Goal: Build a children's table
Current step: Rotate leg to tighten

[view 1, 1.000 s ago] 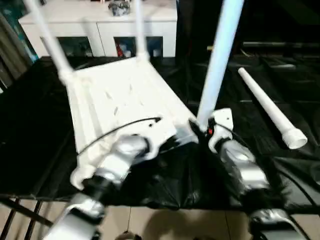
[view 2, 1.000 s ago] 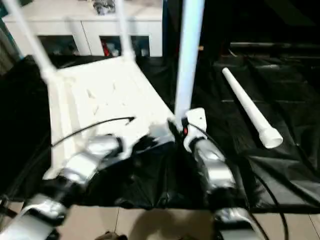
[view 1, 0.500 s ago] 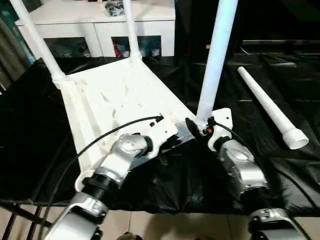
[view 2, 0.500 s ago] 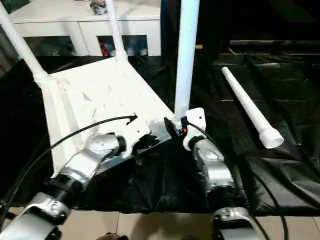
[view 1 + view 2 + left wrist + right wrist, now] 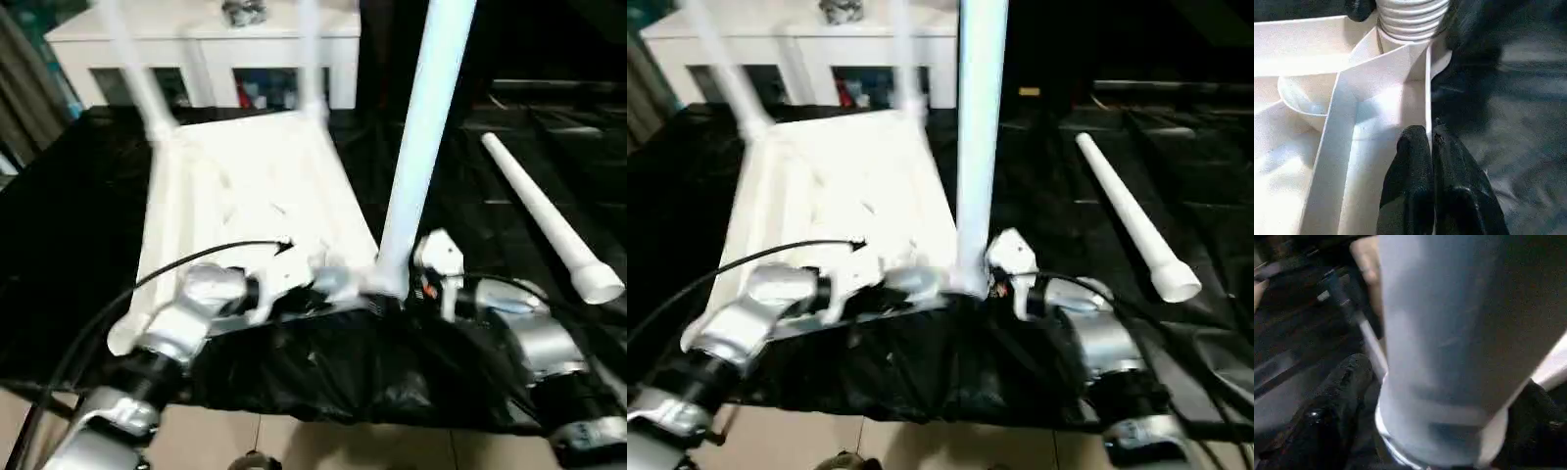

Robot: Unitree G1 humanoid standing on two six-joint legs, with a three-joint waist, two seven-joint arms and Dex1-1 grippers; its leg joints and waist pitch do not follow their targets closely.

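Right gripper [image 5: 1444, 440] is at the base of the third leg [image 5: 423, 147], near-right corner of the tabletop [image 5: 245, 196]. Its fingers [image 5: 1337, 396] stand one on each side of the tube, spread about a tube-width apart; can't tell whether they're clamping or only bracketing it. Left gripper [image 5: 1432, 147] is pinched closed on the thin near edge wall of the tabletop, just beside that corner socket, so it's steadying the top.

Step in hand, as I read it: seating leg three. Its ribbed end [image 5: 1413, 17] sits at the socket mouth, so probably not fully home. Next move calls for a grip on the tube and a turn or push down with the leg kept upright, left holding the top.

Tabletop lies underside up, centre-left. Two legs [image 5: 147, 83] stand at its far corners. Fourth leg [image 5: 549, 225] lies loose, well apart on the right.

Surface: black crinkled sheet [image 5: 78, 225] over the table. Room: white cabinet [image 5: 206, 49] with glass doors at the far side, tan floor [image 5: 294, 441] near.
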